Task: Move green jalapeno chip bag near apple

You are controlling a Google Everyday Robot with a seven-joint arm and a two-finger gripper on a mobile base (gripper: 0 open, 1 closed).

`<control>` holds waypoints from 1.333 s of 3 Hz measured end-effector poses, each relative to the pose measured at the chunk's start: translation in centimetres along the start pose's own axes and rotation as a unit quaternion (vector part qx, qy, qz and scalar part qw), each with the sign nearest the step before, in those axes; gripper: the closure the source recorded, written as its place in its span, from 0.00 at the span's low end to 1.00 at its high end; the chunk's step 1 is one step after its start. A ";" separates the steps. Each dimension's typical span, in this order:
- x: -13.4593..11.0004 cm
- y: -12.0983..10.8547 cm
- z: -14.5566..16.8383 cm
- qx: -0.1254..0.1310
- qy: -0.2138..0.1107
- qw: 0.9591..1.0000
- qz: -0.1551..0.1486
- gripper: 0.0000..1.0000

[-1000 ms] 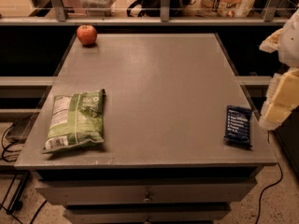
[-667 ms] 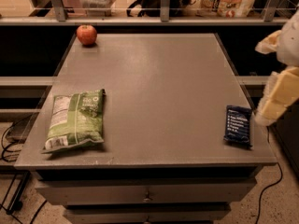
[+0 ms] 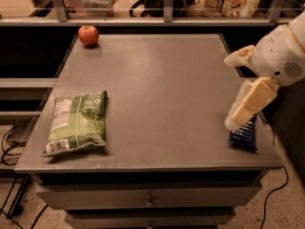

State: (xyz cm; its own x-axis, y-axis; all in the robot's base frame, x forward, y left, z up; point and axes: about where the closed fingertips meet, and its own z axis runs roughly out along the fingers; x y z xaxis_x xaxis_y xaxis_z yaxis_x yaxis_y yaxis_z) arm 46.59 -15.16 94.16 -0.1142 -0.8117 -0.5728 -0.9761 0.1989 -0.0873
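The green jalapeno chip bag [image 3: 76, 123] lies flat near the front left corner of the grey table [image 3: 162, 80]. The apple [image 3: 88, 35] sits at the far left corner, well behind the bag. My gripper [image 3: 228, 92] hangs over the table's right edge, far to the right of the bag. Its cream fingers [image 3: 248, 101] are spread apart and hold nothing. The lower finger covers the top of a small dark blue packet.
The dark blue packet [image 3: 243, 136] lies at the front right edge under my gripper. A metal rail [image 3: 164, 4] with bags and boxes behind it runs along the back. Drawers [image 3: 150, 199] sit below the tabletop, and cables lie on the floor.
My gripper has moved left, further in over the table's right edge, and now overlaps the blue packet. The chip bag and the apple have not moved.
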 end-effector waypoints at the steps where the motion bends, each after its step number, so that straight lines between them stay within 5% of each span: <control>1: -2.3 1.5 2.1 -0.015 -0.043 0.999 -0.021 0.00; 3: -3.7 2.3 4.1 -0.030 -0.037 0.998 -0.028 0.00; 4: -6.2 3.3 7.2 -0.039 -0.043 0.998 -0.035 0.00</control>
State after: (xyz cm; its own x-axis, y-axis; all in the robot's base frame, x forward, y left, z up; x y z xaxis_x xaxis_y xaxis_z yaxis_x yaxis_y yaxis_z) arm 45.44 -5.51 91.56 -0.0319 -0.7717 -0.6352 -0.9930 0.0969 -0.0679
